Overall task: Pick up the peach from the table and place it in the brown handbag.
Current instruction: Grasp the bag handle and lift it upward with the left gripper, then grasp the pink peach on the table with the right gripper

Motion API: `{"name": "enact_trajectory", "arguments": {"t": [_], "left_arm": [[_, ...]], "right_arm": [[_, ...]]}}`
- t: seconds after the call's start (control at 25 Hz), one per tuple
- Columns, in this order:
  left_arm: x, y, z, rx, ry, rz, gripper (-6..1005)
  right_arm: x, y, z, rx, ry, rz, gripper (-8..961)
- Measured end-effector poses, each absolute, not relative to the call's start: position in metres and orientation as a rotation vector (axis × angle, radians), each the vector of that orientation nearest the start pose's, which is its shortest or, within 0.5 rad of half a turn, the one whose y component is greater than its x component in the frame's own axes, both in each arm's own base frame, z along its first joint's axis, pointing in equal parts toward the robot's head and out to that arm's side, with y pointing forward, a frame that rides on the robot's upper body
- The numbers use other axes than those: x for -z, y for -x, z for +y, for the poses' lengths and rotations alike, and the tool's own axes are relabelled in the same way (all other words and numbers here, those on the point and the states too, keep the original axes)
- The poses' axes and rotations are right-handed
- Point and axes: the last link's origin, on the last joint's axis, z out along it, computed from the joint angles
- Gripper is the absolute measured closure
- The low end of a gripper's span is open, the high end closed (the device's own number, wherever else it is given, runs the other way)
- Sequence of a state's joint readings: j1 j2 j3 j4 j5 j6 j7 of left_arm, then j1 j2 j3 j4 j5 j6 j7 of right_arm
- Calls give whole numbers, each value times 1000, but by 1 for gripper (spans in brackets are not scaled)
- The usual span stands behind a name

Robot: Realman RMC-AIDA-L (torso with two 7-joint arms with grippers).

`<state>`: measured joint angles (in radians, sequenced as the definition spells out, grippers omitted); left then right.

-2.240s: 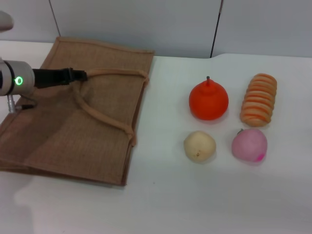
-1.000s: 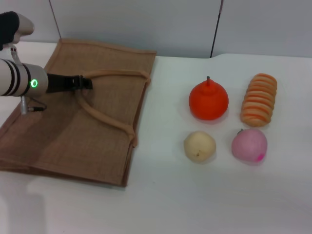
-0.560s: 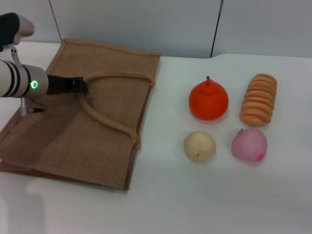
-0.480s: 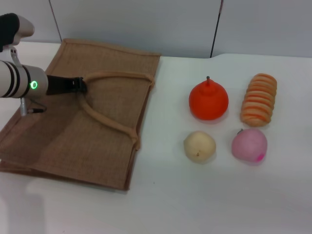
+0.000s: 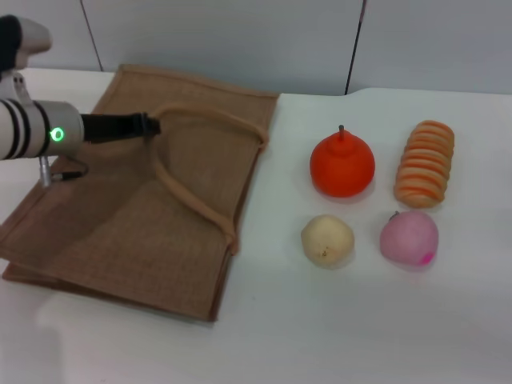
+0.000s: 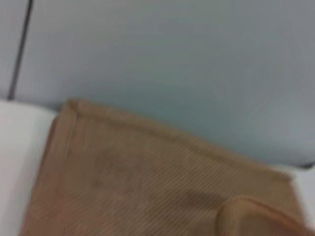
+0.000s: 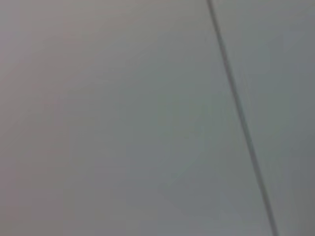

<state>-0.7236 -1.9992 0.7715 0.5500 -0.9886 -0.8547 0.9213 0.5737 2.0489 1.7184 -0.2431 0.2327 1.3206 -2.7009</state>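
The peach (image 5: pixel 409 238), pale pink with a magenta blotch, lies on the white table at the front right. The brown handbag (image 5: pixel 120 232) lies flat on the left, its mouth edge facing the fruits. My left gripper (image 5: pixel 150 126) reaches in from the left above the bag and is shut on the upper rope handle (image 5: pixel 216 118), holding it lifted. The second handle (image 5: pixel 192 204) lies across the bag. The left wrist view shows the bag's cloth (image 6: pixel 123 172) and a piece of handle (image 6: pixel 256 219). My right gripper is out of view; its wrist view shows only a grey wall.
A cream-yellow round fruit (image 5: pixel 327 239) lies left of the peach. An orange-red fruit with a stem (image 5: pixel 342 166) and a striped orange roll (image 5: pixel 425 162) lie behind them. A grey wall stands at the table's far edge.
My left gripper has moved right with the handle in it, and the handbag has slid and turned right, closer to the fruits. The fruits have not moved.
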Motion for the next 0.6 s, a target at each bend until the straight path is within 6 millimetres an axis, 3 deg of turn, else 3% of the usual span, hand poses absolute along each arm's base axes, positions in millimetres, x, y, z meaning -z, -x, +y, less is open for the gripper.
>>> {"name": "enact_trajectory", "arguments": {"t": [0.32, 0.6], "left_arm": [[-45, 276, 426, 761, 2037, -1345, 875], [-60, 269, 411, 1007, 2070, -1232, 877]], "right_arm": [[-25, -345, 322, -853, 1552, 614, 273], [1, -310, 325, -856, 1969, 393, 273]]}}
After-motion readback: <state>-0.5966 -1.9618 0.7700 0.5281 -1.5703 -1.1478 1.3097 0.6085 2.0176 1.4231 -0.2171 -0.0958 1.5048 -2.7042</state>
